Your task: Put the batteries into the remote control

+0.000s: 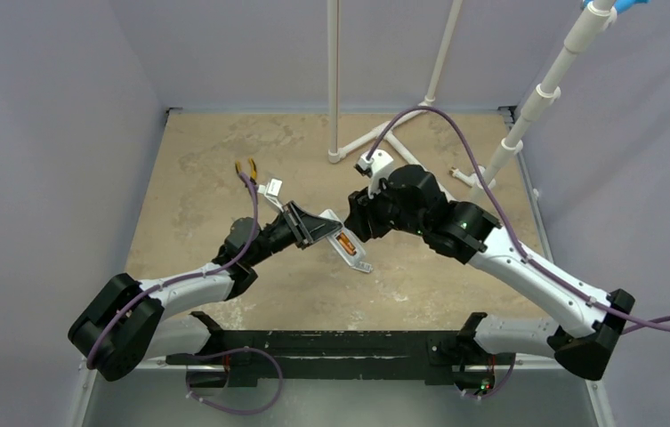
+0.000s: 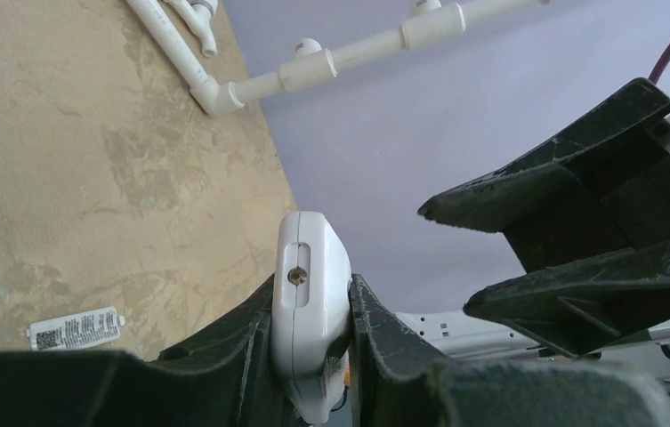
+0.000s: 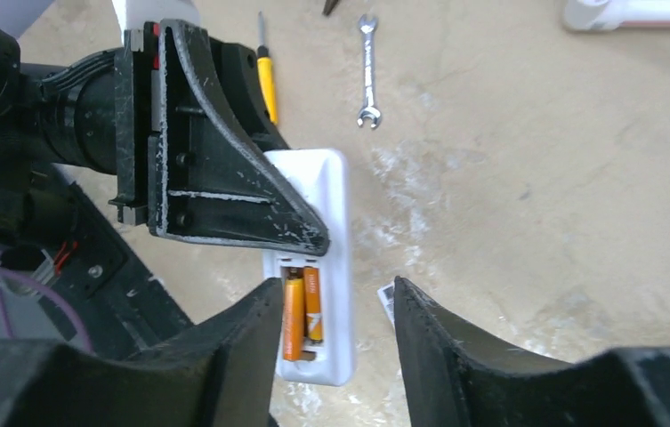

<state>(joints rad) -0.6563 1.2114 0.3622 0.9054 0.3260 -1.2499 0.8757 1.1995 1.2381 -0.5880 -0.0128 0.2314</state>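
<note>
The left gripper [image 2: 311,298] is clamped on the remote control [image 2: 309,267], its pads tight against its front and back faces. The remote's lower end is lost between the fingers.

In the right wrist view the remote lies back-up, and its 12 o'clock half is hidden under the left gripper's black finger. At the 6 o'clock end the recess is uncovered, with two batteries [image 3: 302,305] side by side in it. Whether they are fully seated is hard to tell.

The right gripper [image 3: 335,286] is parted short of that end and holds nothing. Its 9 o'clock finger does not touch the remote's edge.

A white plate [image 3: 385,298] peeks out at 3 o'clock, mostly covered. A wrench [image 3: 367,71] lies at 12 o'clock, beside a yellow handle [image 3: 266,84] that is partly cut off.

From above, the remote sits over the middle of the table [image 1: 215,151].
</note>
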